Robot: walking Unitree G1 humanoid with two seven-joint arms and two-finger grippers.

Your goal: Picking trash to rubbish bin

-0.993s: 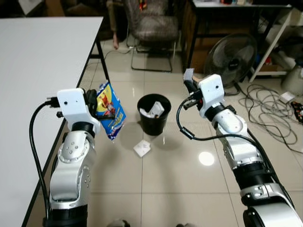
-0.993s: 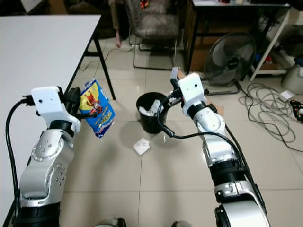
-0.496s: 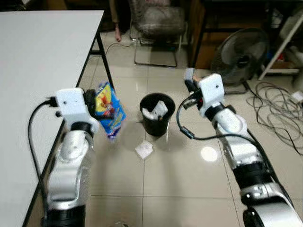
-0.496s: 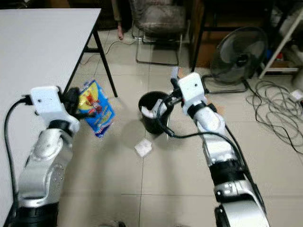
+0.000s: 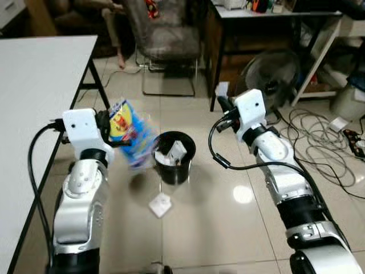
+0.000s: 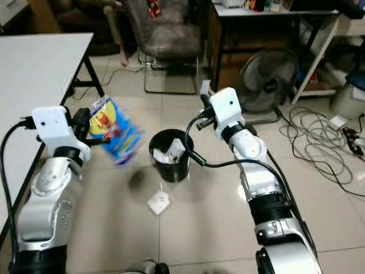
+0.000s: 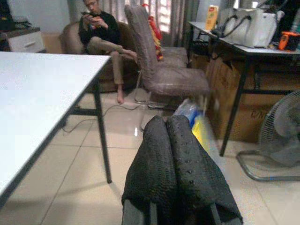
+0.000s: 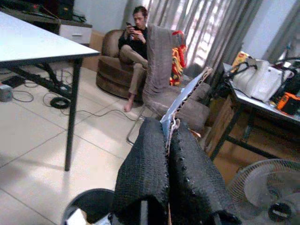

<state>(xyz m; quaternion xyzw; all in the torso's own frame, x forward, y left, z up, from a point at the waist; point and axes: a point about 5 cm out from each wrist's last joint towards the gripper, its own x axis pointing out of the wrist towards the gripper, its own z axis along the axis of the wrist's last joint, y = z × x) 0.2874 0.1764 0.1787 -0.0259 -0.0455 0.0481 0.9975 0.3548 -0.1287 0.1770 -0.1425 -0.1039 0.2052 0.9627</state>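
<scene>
**Both grippers loaded above the bin**

I have the left gripper (image 7: 174, 154) pressed together on a glossy blue and yellow snack bag (image 5: 132, 134), crinkled foil that hangs from the fingers and looks blurred. The bag sits just to the left of the bin (image 5: 173, 157), well above its rim. My right gripper (image 8: 168, 164) pinches a flat, thin card (image 8: 183, 101), pale with a ragged corrugated edge, standing upright between the knobbly black rubber pads (image 8: 145, 168); it hangs to the right of the bin and a little behind it. The bin is a small round black bucket on shiny beige floor tiles (image 5: 217, 228), with crumpled white paper (image 5: 171, 153) already inside. A square white scrap (image 5: 160, 204) lies flat on the tiles just in front of it. A smooth white table (image 5: 34, 85) on black legs runs along my left. Behind the bin stand a padded grey chair (image 5: 165, 43), a round wire fan (image 5: 268, 71) and loose cables (image 5: 319, 142). A seated person (image 7: 101, 35) shows beyond the table.
</scene>
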